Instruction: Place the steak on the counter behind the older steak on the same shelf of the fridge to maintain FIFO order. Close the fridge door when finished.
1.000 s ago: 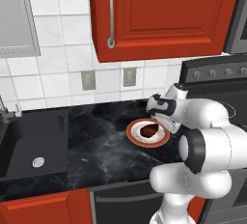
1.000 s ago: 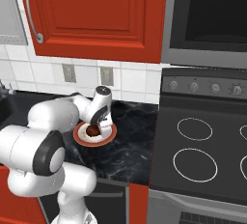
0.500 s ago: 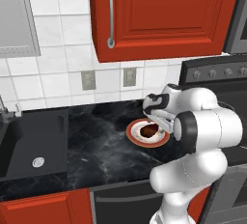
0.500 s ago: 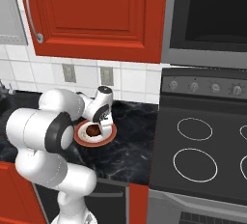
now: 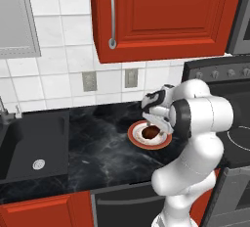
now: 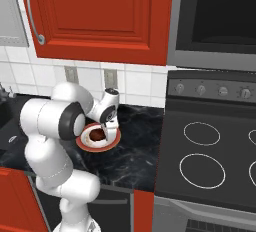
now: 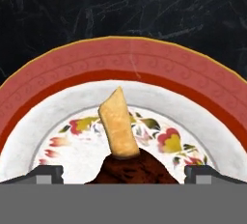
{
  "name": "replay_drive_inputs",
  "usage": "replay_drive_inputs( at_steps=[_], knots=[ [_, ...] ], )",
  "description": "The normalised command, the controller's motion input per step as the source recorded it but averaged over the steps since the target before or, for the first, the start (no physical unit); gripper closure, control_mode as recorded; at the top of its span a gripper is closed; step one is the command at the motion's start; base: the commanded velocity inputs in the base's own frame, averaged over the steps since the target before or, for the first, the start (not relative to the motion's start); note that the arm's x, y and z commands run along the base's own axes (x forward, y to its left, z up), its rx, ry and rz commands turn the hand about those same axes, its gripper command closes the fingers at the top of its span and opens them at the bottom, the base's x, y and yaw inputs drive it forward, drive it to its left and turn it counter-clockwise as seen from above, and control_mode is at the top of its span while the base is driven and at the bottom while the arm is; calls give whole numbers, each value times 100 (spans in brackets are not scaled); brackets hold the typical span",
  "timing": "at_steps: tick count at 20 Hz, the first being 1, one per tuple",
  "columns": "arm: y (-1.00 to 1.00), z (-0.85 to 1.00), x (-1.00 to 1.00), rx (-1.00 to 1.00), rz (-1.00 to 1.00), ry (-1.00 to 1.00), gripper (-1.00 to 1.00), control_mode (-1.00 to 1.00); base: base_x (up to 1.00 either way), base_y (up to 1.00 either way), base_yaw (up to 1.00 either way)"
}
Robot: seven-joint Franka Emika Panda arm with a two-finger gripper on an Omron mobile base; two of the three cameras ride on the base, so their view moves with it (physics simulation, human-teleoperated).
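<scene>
The steak (image 5: 150, 133) is a dark brown glossy lump with a tan bone-like strip standing out of it. It lies on a red-rimmed flowered plate (image 5: 135, 137) on the black marble counter (image 5: 97, 147). My gripper (image 5: 155, 123) hangs straight down just above the steak, open, with nothing gripped. In the hand view the steak (image 7: 132, 170) sits between the two dark fingertips (image 7: 46, 174), inside the plate (image 7: 120, 54). From the right base view the gripper (image 6: 106, 126) stands over the steak (image 6: 95, 135) and plate (image 6: 112, 139).
A black sink (image 5: 29, 143) is sunk into the counter at the left. The glass-top stove (image 6: 210, 151) adjoins the counter on the right, with an oven panel above it. A red wall cabinet (image 5: 161, 11) hangs over the plate, and wall outlets (image 5: 131, 78) sit behind it.
The arm's elbow has swung over and the hand has shifted slightly left and down over the plate. The jaws stayed open; steak and plate have not moved.
</scene>
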Motion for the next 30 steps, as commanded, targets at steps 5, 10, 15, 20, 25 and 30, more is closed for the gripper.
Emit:
replay_drive_inputs(
  at_steps=[5, 10, 15, 20, 25, 30],
  knots=[
    [18, -38, -1, -1, 0, 2, 100, -100, 0, 0, 0],
    [4, -3, -2, 0, 0, 0, 100, -100, 0, 0, 0],
    [0, 0, -6, 0, 0, -6, 100, -100, 0, 0, 0],
    [-8, 16, -44, 0, -7, -17, 100, -100, 0, 0, 0],
    [-17, 64, -34, 0, -8, -16, 100, -100, 0, 0, 0],
    [-19, 100, -30, 0, -7, -3, 100, -100, 0, 0, 0]
  ],
)
